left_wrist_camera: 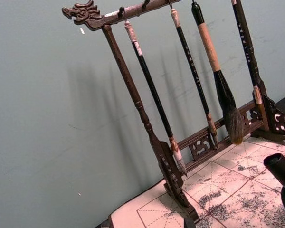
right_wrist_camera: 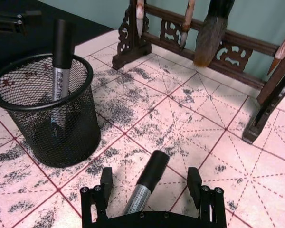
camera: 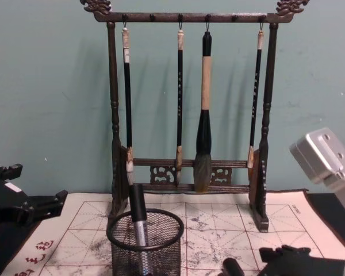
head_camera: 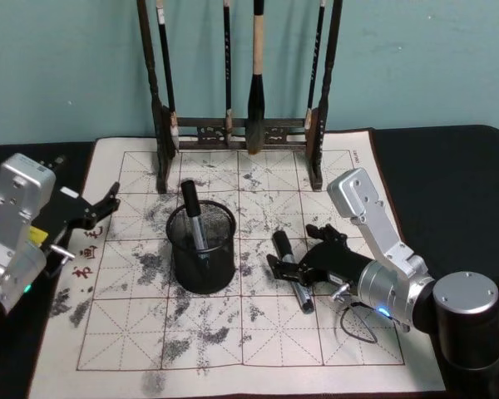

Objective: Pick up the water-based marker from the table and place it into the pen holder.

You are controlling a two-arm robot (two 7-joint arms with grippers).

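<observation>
A water-based marker (head_camera: 303, 295) with a black cap and grey barrel lies on the calligraphy mat, right of the pen holder (head_camera: 203, 264). The holder is a short black mesh cup with a second marker (head_camera: 190, 208) standing in it. My right gripper (head_camera: 289, 249) is low over the mat and open, one finger on each side of the lying marker (right_wrist_camera: 147, 183) without closing on it. The right wrist view shows the holder (right_wrist_camera: 47, 118) a short way off. At the mat's left edge my left gripper (head_camera: 104, 208) is parked, open and holding nothing.
A tall dark wooden brush rack (head_camera: 241, 133) with several hanging brushes stands across the back of the mat, close behind the holder. The ink-stained gridded mat (head_camera: 200, 349) lies on a black table, with a teal wall behind.
</observation>
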